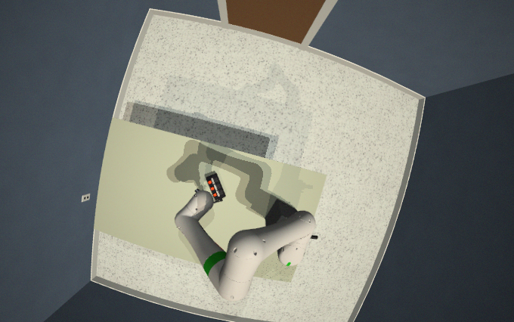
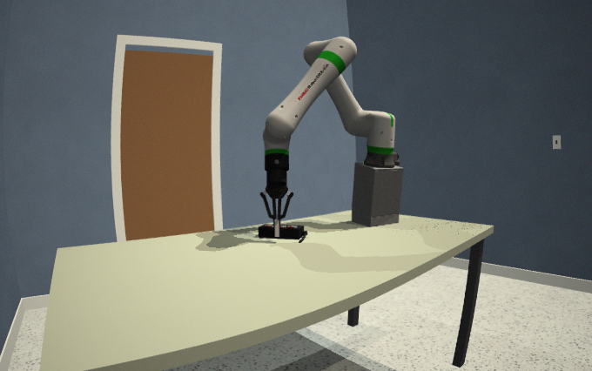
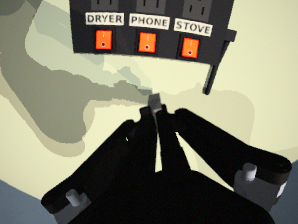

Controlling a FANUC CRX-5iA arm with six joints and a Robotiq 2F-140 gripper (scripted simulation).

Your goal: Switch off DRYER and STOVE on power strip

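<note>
With its fingers pressed together on nothing, the claw (image 3: 154, 106) hangs low just beside the power strip (image 3: 148, 24) lying face up on the table (image 2: 174, 279), so a careless push could hit the PHONE switch (image 3: 147, 43) or shove the strip aside.

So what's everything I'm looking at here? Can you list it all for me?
Power strip: one, black, lying face up on the table near the gripper.
Switches: three, lit orange, labelled DRYER, PHONE and STOVE.
Table: one, pale green top with dark legs.
Pedestal: one, grey, on the table under the arm's base.
Door: one, brown with a pale frame, in the back wall.
Wall plate: one, pale, on the right wall.
Floor: speckled, pale.
Arm: one, white with green bands.
Gripper: one, black, shut, pointing down just in front of the strip.
</note>
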